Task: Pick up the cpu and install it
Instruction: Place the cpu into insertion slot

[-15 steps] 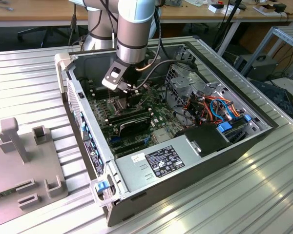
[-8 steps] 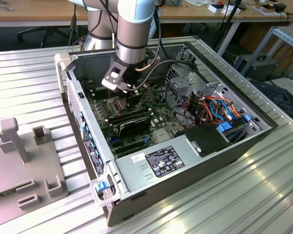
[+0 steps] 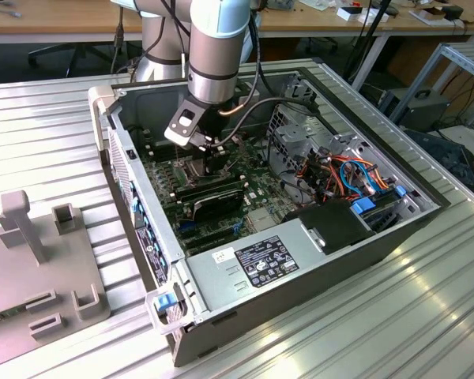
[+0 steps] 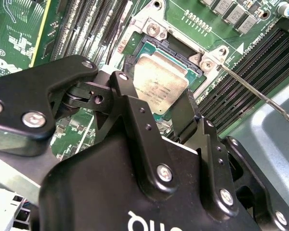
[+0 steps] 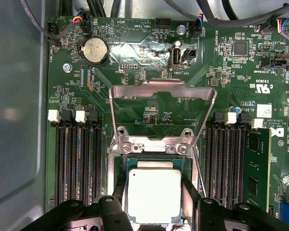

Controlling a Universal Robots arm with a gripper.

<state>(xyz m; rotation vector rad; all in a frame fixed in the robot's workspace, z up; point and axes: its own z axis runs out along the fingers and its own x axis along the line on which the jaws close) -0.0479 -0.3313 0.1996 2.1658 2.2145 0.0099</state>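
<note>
The cpu (image 5: 154, 199), a flat silver-grey square chip, sits between my gripper's (image 5: 154, 190) two black fingers (image 5: 118, 191), directly over the dark socket (image 5: 154, 159) on the green motherboard (image 5: 135, 72). In the second wrist view the cpu (image 4: 160, 82) lies level in or just above the socket's opening, and the gripper (image 4: 156, 96) has a finger against each of two opposite sides. Whether the chip rests in the socket I cannot tell. The socket's hinged metal frame (image 5: 164, 91) stands swung open beyond it. In the exterior view the gripper (image 3: 212, 154) reaches down into the open computer case (image 3: 300, 276).
Rows of black memory slots (image 5: 77, 163) flank the socket, and a memory stick (image 5: 257, 168) stands beside one row. A thin lever rod (image 4: 260, 94) runs past the socket. A power supply (image 3: 276, 260), drive cage and cables (image 3: 340, 170) fill the case. A grey fixture (image 3: 39, 260) stands at the exterior view's left.
</note>
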